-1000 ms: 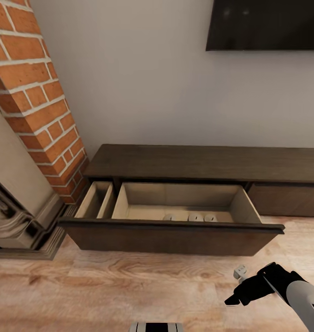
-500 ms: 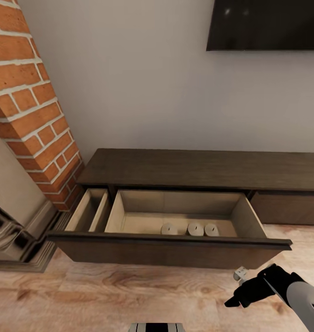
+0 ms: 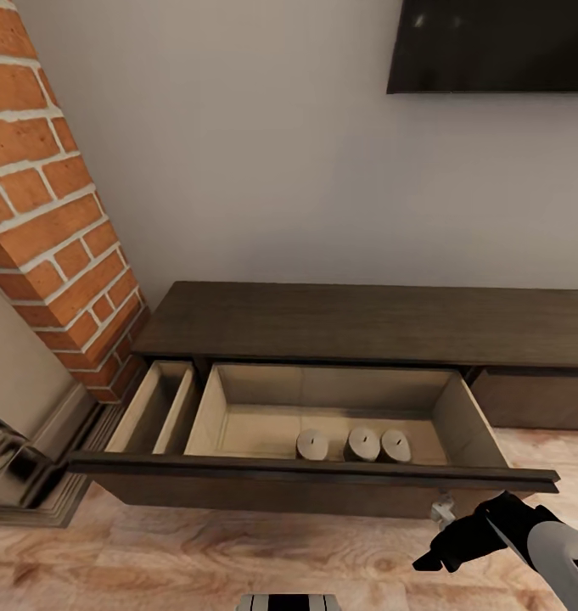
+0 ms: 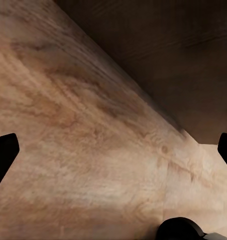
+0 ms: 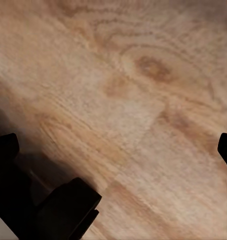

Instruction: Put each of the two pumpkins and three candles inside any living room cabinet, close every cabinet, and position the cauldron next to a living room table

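The cabinet [image 3: 365, 318] is a long, low, dark brown unit against the wall, with its left drawer [image 3: 314, 472] pulled out over the floor. Three short grey candles [image 3: 363, 442] stand in a row near the front of the drawer's beige inside. My right gripper [image 3: 437, 547] hovers low over the wood floor just in front of the drawer's right end. In its wrist view the right gripper [image 5: 114, 149] is open over bare floor. My left gripper [image 4: 113, 152] is open too, above floor beside a dark panel. The pumpkins, cauldron and table are out of view.
A red brick fireplace [image 3: 51, 221] with a stone surround stands left of the cabinet. A dark TV [image 3: 492, 42] hangs on the wall above. The open drawer has a narrow side compartment [image 3: 157, 407] at its left. A shut drawer front [image 3: 535, 399] lies to the right.
The camera has moved closer to the cabinet, so the whole picture has shifted and the drawer's inside and the candles show more fully. The right arm holds the same pose.
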